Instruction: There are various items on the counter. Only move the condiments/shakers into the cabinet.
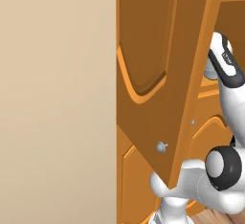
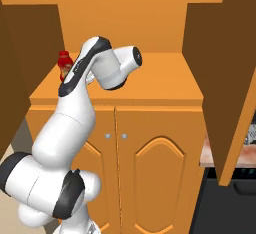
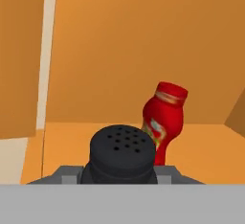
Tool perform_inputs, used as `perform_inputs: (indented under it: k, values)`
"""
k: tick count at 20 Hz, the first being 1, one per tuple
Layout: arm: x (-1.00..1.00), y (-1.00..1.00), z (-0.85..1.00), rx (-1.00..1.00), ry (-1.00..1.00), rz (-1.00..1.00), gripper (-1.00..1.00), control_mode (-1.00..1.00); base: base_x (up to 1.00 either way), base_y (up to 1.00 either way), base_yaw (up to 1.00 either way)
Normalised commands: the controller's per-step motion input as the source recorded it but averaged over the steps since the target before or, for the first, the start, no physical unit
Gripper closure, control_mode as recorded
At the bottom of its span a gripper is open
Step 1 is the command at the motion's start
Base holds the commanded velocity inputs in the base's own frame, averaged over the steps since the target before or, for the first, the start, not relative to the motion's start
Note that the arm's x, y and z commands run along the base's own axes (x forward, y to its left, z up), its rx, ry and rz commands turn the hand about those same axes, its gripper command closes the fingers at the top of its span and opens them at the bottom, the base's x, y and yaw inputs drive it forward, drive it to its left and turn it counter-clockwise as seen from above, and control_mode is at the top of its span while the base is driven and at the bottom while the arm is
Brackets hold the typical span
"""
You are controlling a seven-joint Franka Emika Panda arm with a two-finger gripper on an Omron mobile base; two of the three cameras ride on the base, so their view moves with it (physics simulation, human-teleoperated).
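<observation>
The black shaker [image 3: 122, 155] is standing upright, perforated top up, gripped in the closed tool [image 3: 122, 177]; the ketchup bottle [image 3: 162, 120] is standing upright just beyond it.

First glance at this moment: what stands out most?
The black shaker with its holed top sits right in front of the hand camera, clamped in the gripper. Just behind it the red ketchup bottle already stands on the open cabinet shelf, at the shelf's left end in the right base view.
</observation>
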Motion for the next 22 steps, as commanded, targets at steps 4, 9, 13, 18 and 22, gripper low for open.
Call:
perform_inputs:
  k: [4, 9, 13, 18, 22]
  values:
    - [0.66, 0.0, -0.12, -0.02, 0.01, -0.04, 1.0, -1.0, 0.0, 0.0, 0.0]
    - [0.64, -0.02, -0.18, 0.0, 0.05, 0.0, 1.0, -1.0, 0.0, 0.0, 0.0]
    - [0.28, 0.0, -0.27, 0.0, 0.05, 0.0, 1.0, -1.0, 0.0, 0.0, 0.0]
    - [0.14, 0.0, -0.21, 0.0, 0.0, 0.0, 1.0, -1.0, 0.0, 0.0, 0.0]
    - [0.21, 0.0, -0.19, 0.0, 0.0, 0.0, 1.0, -1.0, 0.0, 0.0, 0.0]
